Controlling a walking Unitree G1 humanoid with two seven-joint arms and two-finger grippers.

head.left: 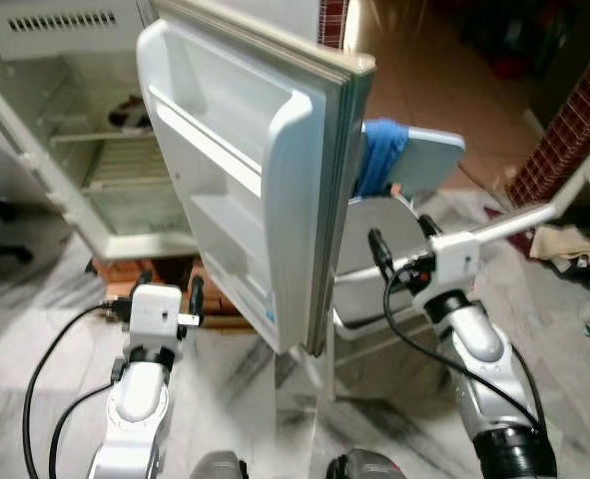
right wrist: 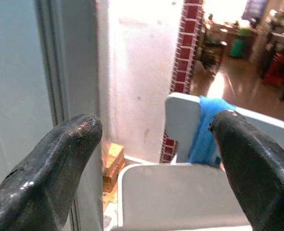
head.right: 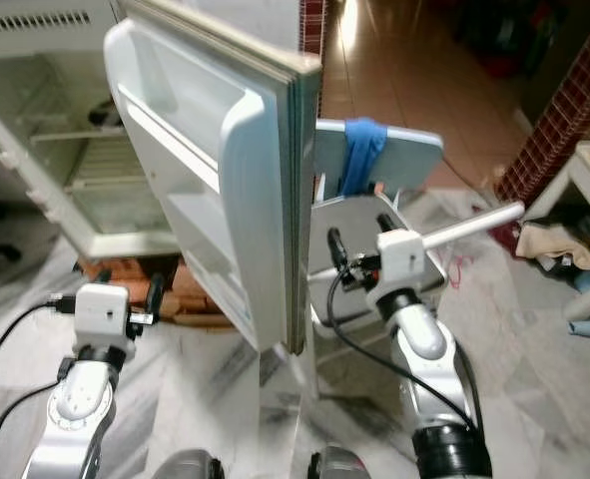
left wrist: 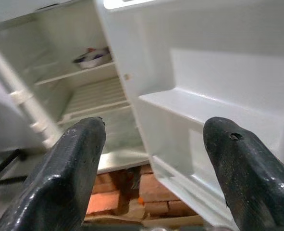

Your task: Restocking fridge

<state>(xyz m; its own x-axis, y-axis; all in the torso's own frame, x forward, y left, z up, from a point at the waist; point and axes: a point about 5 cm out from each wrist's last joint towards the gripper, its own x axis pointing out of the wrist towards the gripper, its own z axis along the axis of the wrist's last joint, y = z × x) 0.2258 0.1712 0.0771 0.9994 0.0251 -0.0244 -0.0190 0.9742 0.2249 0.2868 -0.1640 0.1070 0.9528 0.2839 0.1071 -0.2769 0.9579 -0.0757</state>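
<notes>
Fridge (head.left: 65,130): stands ahead and to the robot's left, raised on a base of bricks (head.left: 125,274); its cabinet is wide open.
Fridge door (head.left: 265,190): swung fully out toward the robot, its edge with the grey gasket facing the camera; the moulded door shelves (left wrist: 214,110) hold nothing.
Fridge interior: pale shelves and a ribbed tray; a small dark-and-white item (left wrist: 91,58) sits on an upper shelf (too blurred to identify).
Left gripper (head.left: 165,295): low in front of the open cabinet, by the inner face of the door, touching nothing; in the left wrist view its two black fingers (left wrist: 69,178) are spread wide apart with only air between them.
Right gripper (head.left: 402,241): raised on the outer side of the door, just past its edge, over the chair; fingers (right wrist: 50,168) likewise spread, holding nothing.
Chair (head.left: 374,239): grey with a white frame, just behind the door, with a blue cloth (head.left: 379,155) draped over its backrest.
Floor (head.left: 35,399): grey-veined marble near the robot, brown tile further off.
Brick pillar (head.left: 564,130): red, at the far right.
Clutter: a crumpled beige cloth (head.left: 569,244) lies by the pillar.
</notes>
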